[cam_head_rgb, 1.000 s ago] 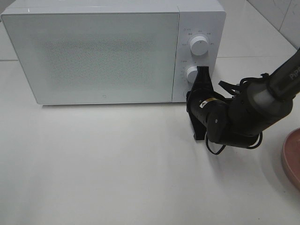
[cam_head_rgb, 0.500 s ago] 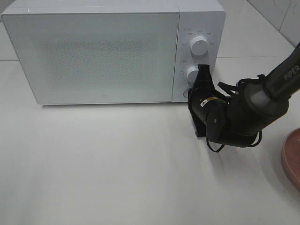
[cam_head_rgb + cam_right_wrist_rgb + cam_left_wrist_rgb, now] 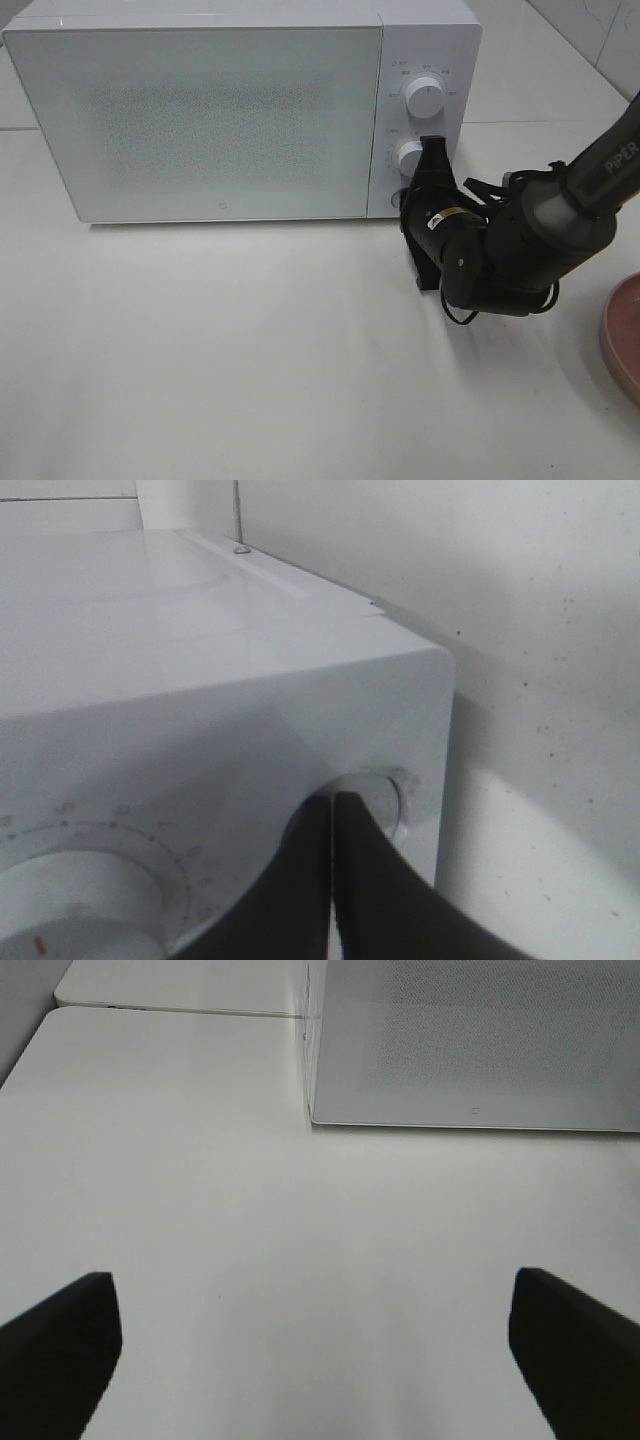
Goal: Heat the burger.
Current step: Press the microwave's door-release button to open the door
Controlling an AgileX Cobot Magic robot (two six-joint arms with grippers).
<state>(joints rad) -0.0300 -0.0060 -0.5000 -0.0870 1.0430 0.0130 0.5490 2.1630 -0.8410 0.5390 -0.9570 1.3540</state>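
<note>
The burger is out of view. A white microwave [image 3: 200, 120] stands at the back of the table with its door shut. My right gripper [image 3: 408, 198] is shut with nothing in it, and its tips rest against the round button [image 3: 385, 802] at the bottom of the control panel, below the lower dial [image 3: 409, 156]. The right wrist view shows the closed fingers [image 3: 300, 880] meeting on that button. My left gripper [image 3: 315, 1360] is open and empty over bare table, in front of the microwave's [image 3: 480, 1040] left corner.
The edge of a pink plate [image 3: 622, 340] shows at the right border of the table. An upper dial [image 3: 425, 98] sits above the lower one on the panel. A white wall rises behind the microwave [image 3: 200, 680].
The right gripper has shifted only slightly against the control panel. The microwave door stays shut and the left arm has not moved.
</note>
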